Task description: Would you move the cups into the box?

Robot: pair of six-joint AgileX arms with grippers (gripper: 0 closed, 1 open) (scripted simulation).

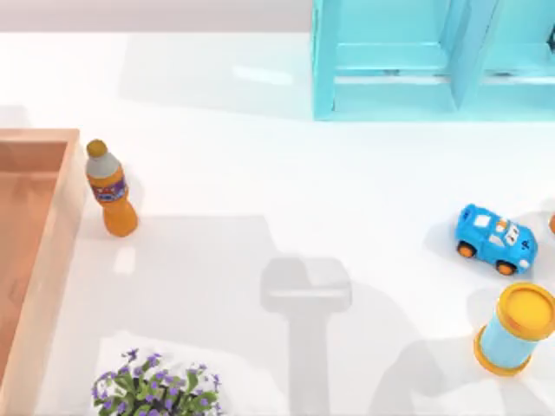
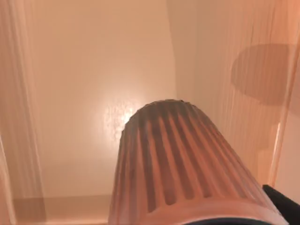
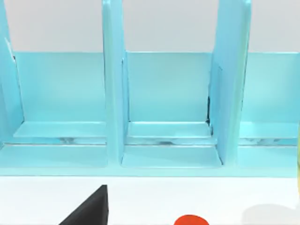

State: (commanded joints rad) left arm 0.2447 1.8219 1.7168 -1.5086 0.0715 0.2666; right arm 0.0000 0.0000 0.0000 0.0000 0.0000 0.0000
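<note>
Above the box floor, ribbed brown cup against left pincer.

left end effector | dark tip at view's edge; fingers unreadable

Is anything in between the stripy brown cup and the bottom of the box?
Nothing visible. In the left wrist view the brown cup hangs over the bare orange-tan floor of the box, with only the box's walls around it.
</note>
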